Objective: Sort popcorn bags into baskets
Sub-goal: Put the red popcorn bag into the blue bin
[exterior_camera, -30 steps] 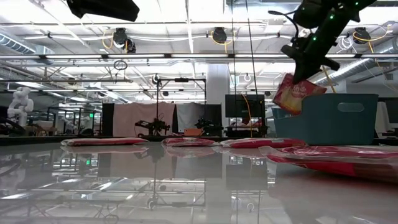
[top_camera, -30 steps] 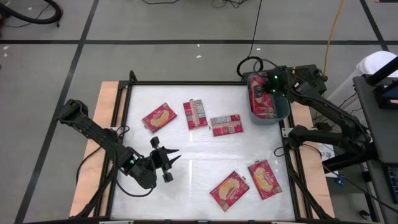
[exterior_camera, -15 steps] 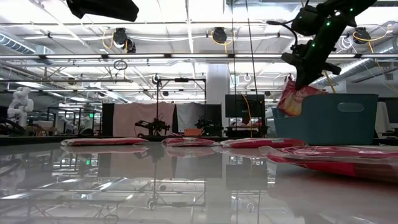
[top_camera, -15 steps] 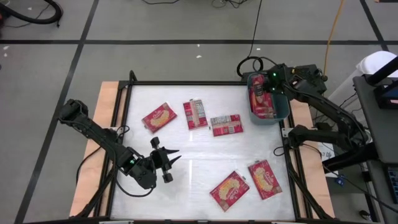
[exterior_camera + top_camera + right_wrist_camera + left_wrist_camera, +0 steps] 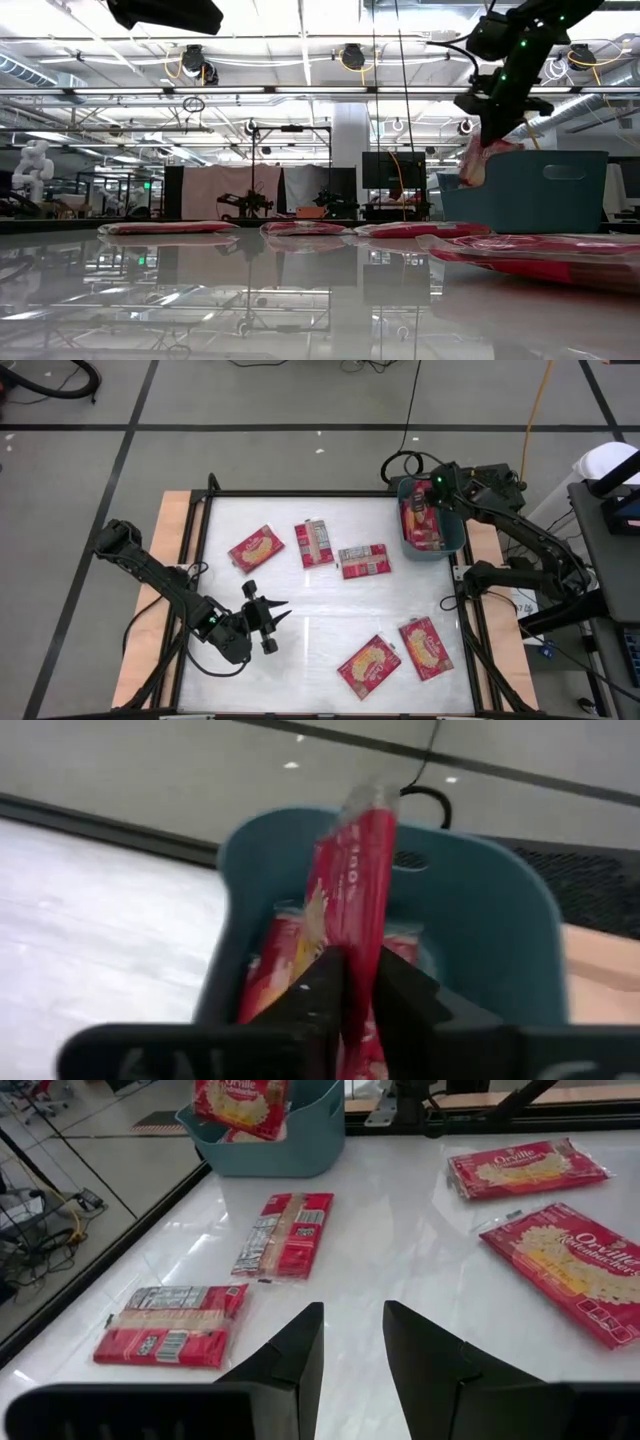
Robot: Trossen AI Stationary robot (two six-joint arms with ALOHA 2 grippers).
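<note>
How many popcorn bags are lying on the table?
5 on the table: three across the far side, two near the front. More are in the bin, partly hidden.

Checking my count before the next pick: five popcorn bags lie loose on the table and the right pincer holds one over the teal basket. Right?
Yes: the high view shows five popcorn bags loose on the table. The right pincer does hold one over the teal basket.

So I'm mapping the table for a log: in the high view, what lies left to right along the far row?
Picture-side-up popcorn bag → label-side-up bag → second label-side-up bag → teal basket, right claw over it.
</note>
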